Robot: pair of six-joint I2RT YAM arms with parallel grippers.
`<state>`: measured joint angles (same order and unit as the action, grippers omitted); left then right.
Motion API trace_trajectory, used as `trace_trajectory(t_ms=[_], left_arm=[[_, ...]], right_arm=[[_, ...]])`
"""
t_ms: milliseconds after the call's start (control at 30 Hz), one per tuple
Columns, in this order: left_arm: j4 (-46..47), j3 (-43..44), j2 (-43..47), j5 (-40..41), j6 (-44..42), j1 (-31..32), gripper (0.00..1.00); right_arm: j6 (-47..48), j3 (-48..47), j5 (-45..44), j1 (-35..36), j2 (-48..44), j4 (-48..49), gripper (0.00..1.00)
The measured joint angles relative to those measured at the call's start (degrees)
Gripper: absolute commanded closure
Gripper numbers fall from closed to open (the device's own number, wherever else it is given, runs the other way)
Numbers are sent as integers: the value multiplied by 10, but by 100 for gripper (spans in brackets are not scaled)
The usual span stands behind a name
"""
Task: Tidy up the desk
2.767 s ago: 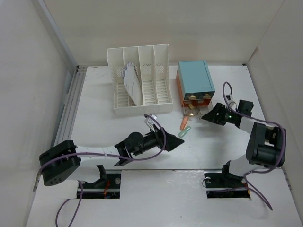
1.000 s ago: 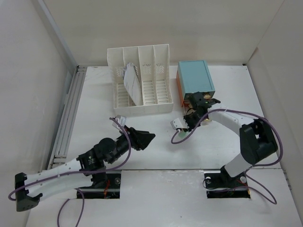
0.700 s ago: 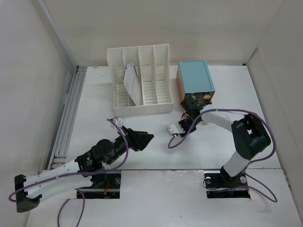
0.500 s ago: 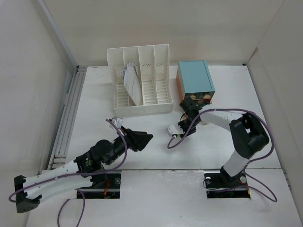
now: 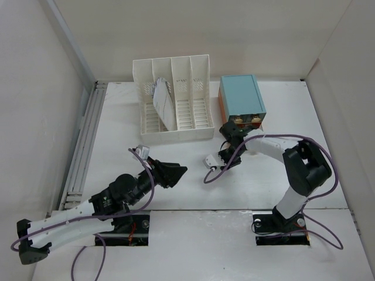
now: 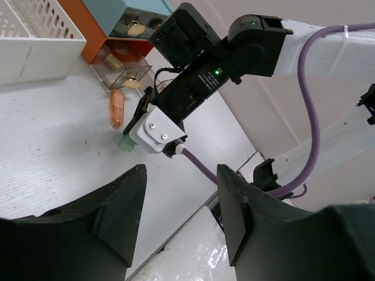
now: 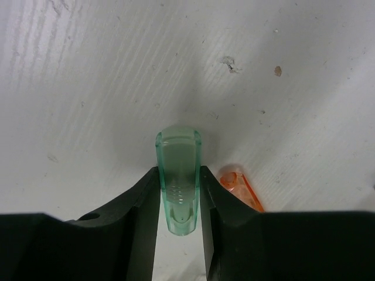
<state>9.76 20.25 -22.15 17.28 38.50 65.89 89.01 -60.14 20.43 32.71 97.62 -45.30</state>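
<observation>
Now, on the matte white desk (image 5: 117,146), grey rail (image 5: 85,137) along its left edge, your left gripper (image 5: 180,171) hangs half-wide and empty near the front edge. At centre, your right gripper (image 7: 179,202) pinches a small translucent green plastic piece (image 7: 177,164), jaws against both sides. Lift straight, clear the orange plastic piece (image 7: 243,192) just beside, then aim for the teal drawer box (image 5: 241,99) toward the back edge.

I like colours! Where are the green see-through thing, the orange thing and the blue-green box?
see-through green plastic tube (image 7: 178,175): right wrist view, its middle.
orange plastic tube (image 6: 117,109): left wrist view, its middle.
teal drawer box (image 5: 239,95): top view, its top.
</observation>
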Motion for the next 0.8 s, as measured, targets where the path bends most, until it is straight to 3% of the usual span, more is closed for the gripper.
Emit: trace_trajectory(t_ms=[233, 400, 800], left_arm=[[-3, 0, 3, 2, -2, 0, 52], [0, 0, -8, 0, -2, 0, 52], [3, 0, -17, -3, -2, 0, 52]], right_arm=[[-67, -37, 9, -13, -84, -24, 85], [-130, -78, -29, -71, -152, 13, 85], [-221, -73, -117, -169, -146, 57, 81]])
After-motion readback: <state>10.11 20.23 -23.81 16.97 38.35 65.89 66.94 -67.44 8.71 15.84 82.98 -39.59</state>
